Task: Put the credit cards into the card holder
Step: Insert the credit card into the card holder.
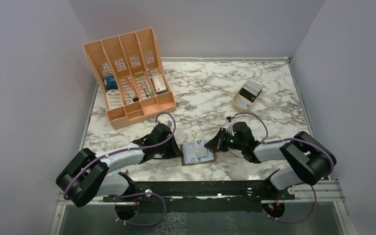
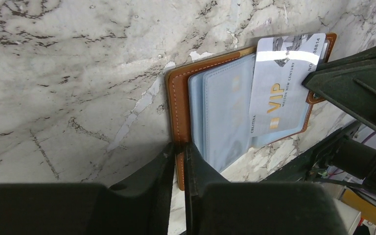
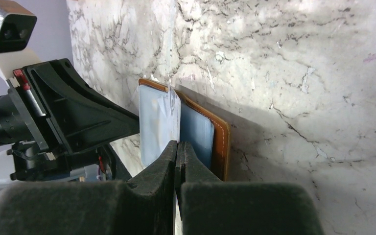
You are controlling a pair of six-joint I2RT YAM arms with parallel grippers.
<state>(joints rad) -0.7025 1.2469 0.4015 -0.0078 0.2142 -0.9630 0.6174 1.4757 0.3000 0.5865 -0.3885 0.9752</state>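
Step in hand: loading 1 card into the card holder. Not yet seated.

The card holder point(image 2: 178, 98) lies open on the marble table point(image 1: 200, 83), near the front edge, between the 2 arms.

Left gripper point(image 2: 180, 147): jaws closed down on the brown leather cover at its near edge, pinning it.

Right gripper point(image 3: 177, 144): jaws pinched closed on 1 white card point(image 2: 279, 93) printed "VIP", held by 1 long side. The card sits tilted across the clear sleeves point(image 2: 225, 117), overlapping their outer part. It reads opaque white, so I judge that it lies on top of the plastic, not inside a pocket. The right wrist view shows it edge-on only; the pocket mouth is not visible.

Next move, as judged:
- Take out the tilt and square the card's edge with a sleeve opening.
- Get the leading corner under the plastic lip.
- Slide it in with the left gripper holding the cover down.
- Risk: the thin sleeve may buckle.

Count:
- 2 grippers, both occupied.
- 1 card holder, at least 2 sleeves showing.
- 1 card in hand.
- 1 open cream-yellow tin at the back right of the table, holding more cards with dark and pale faces. Their number cannot be told.
- 1 orange organiser point(image 1: 127, 68) with 4 slots, back left, well apart from the work.
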